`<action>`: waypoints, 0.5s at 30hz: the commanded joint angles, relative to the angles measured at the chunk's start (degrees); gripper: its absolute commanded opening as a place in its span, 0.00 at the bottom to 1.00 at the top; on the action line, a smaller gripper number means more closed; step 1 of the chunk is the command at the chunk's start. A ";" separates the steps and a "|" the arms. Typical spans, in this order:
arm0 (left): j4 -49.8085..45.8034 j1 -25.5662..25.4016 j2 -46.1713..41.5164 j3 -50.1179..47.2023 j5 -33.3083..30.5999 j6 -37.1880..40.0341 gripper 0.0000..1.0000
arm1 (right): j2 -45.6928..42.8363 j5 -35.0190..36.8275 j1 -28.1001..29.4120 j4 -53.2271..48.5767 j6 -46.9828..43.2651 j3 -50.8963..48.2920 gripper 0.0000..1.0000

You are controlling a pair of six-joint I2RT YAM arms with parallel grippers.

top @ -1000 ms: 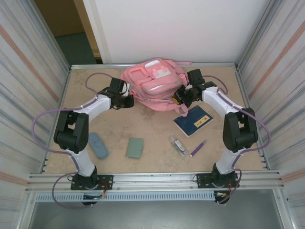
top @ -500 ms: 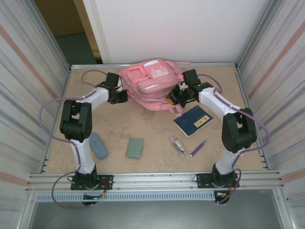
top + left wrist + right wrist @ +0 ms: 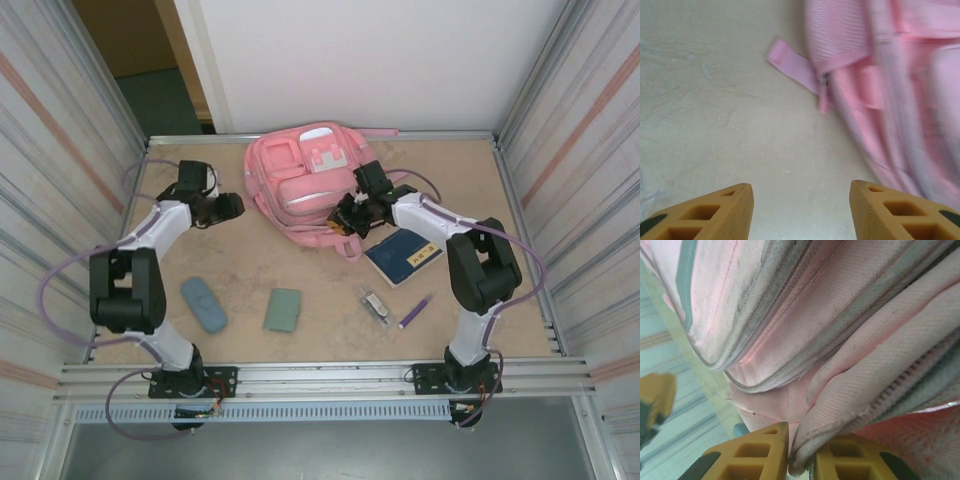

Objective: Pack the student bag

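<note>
The student bag [image 3: 305, 180], a large pink backpack with pale patches, lies flat at the back middle of the table. My right gripper [image 3: 346, 216] is at its front right edge. In the right wrist view its yellow fingers [image 3: 757, 455] pinch a fold of the student bag's pink fabric [image 3: 850, 390]. My left gripper [image 3: 229, 207] hovers over bare table left of the bag, open and empty. In the left wrist view the left gripper [image 3: 801, 210] has its jaws wide apart, and the student bag [image 3: 880, 90] with a loose strap tab [image 3: 790, 62] lies ahead to the right.
In front of the bag lie a blue notebook [image 3: 405, 255], a purple pen [image 3: 415, 311], a small clear-and-grey item [image 3: 375, 304], a green pouch [image 3: 284, 309] and a blue case [image 3: 203, 303]. Striped walls enclose the table on the left and right.
My left gripper opened, let go of the bag and drew back to the left. My right gripper moved left and forward with the bag's fabric, and the bag slid slightly leftward.
</note>
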 commanded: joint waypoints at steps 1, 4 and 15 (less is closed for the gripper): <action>-0.30 -0.27 -4.49 -2.22 4.73 -0.60 0.54 | 2.36 2.24 3.15 3.83 2.46 1.44 0.19; -0.56 -0.63 -5.26 -3.08 7.85 -2.32 0.57 | 4.90 3.86 5.46 5.54 5.21 2.66 0.23; -2.41 -8.78 -5.75 -1.61 2.68 -4.79 0.62 | -2.74 8.47 3.52 4.49 3.36 4.09 0.42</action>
